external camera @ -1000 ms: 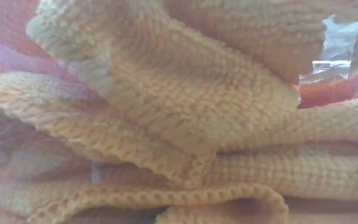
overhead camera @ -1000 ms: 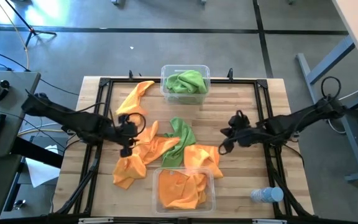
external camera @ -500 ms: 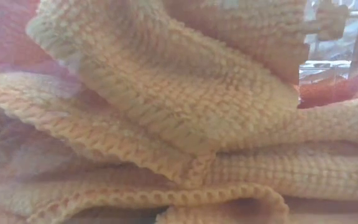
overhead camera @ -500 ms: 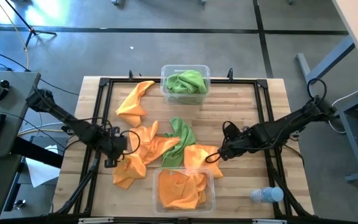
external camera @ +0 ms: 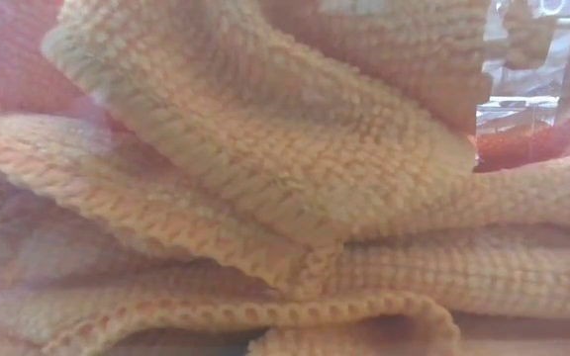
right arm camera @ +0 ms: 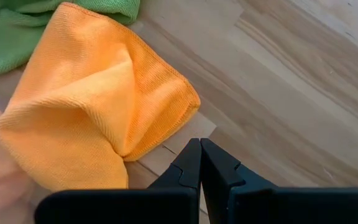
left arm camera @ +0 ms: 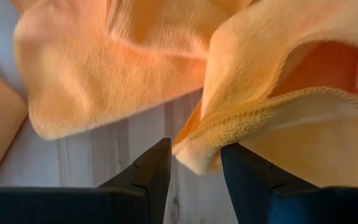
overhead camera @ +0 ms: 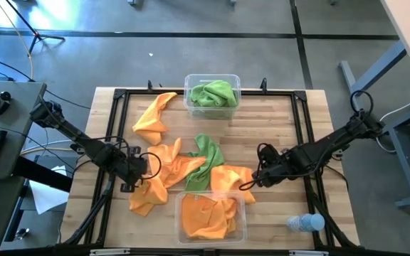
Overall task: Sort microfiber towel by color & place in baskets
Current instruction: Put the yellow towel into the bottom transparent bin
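Several orange towels [overhead camera: 164, 173] and a green towel [overhead camera: 206, 158] lie loose at the table's middle. The far clear basket [overhead camera: 189, 104] holds green towels and the near clear basket [overhead camera: 242, 229] holds orange ones. My left gripper [overhead camera: 129, 178] points down at the left edge of the orange heap. It is open, with a folded orange corner [left arm camera: 194, 155] between its fingers. My right gripper [overhead camera: 250, 182] is shut, its tips [right arm camera: 199, 144] over bare wood beside an orange towel [right arm camera: 98, 118]. The low view is filled by orange cloth [external camera: 265, 198]. My left gripper stands open from above, one finger on either side of the folded corner [left arm camera: 197, 158] of an orange towel that lies on the table. I cannot tell whether either finger [left arm camera: 244, 171] touches the cloth.
Another orange towel [overhead camera: 154, 117] lies at the far left of the table. A clear plastic bottle [overhead camera: 305, 222] lies at the near right corner. A black frame [overhead camera: 301, 121] runs around the tabletop. Bare wood [overhead camera: 276, 121] shows at the far right.
My left gripper has moved down and toward the table's near left, to the edge of the orange heap. My right gripper has moved toward the near edge and the orange towel, rolling and tipping further down. The towels have stayed in place.
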